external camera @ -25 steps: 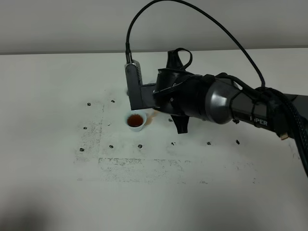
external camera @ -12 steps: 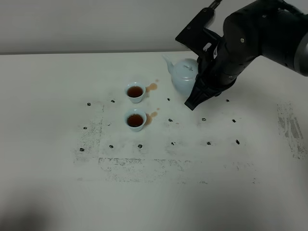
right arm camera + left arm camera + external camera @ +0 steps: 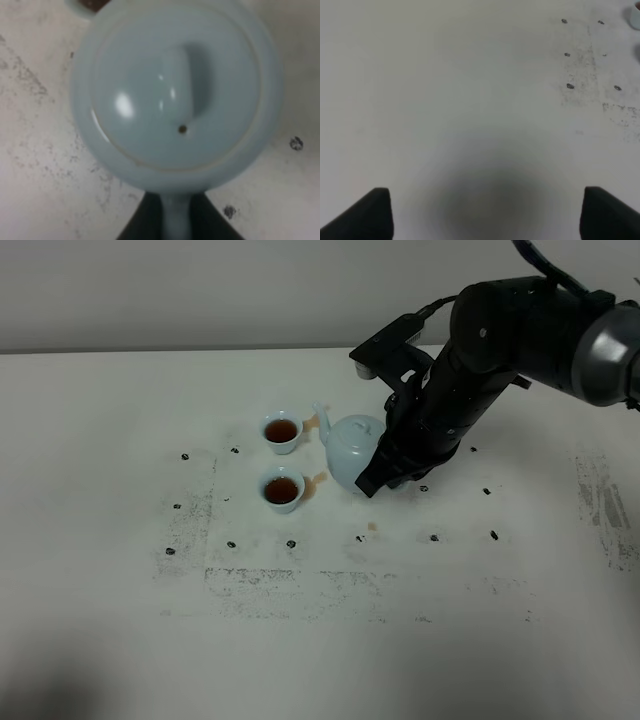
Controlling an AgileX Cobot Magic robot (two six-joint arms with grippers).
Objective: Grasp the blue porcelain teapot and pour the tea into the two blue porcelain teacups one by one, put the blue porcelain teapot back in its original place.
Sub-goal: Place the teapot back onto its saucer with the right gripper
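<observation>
The pale blue teapot (image 3: 350, 446) is just right of the two cups, upright, its spout pointing left. My right gripper (image 3: 372, 478) is shut on its loop handle; in the right wrist view the dark fingers (image 3: 137, 225) clamp the handle below the lidded body (image 3: 175, 95). I cannot tell whether the pot touches the table. The far teacup (image 3: 281, 430) and the near teacup (image 3: 282, 489) both hold brown tea. My left gripper (image 3: 487, 215) is open and empty over bare table, out of the exterior high view.
Brown tea stains lie by the far cup (image 3: 318, 421), by the near cup (image 3: 320, 478) and below the pot (image 3: 372, 527). Small dark marks dot the white table (image 3: 120, 620). A cup rim (image 3: 636, 15) shows at the edge of the left wrist view.
My right arm drew back from over the cups with the teapot. It has since brought the pot forward and left, close beside the near cup.
</observation>
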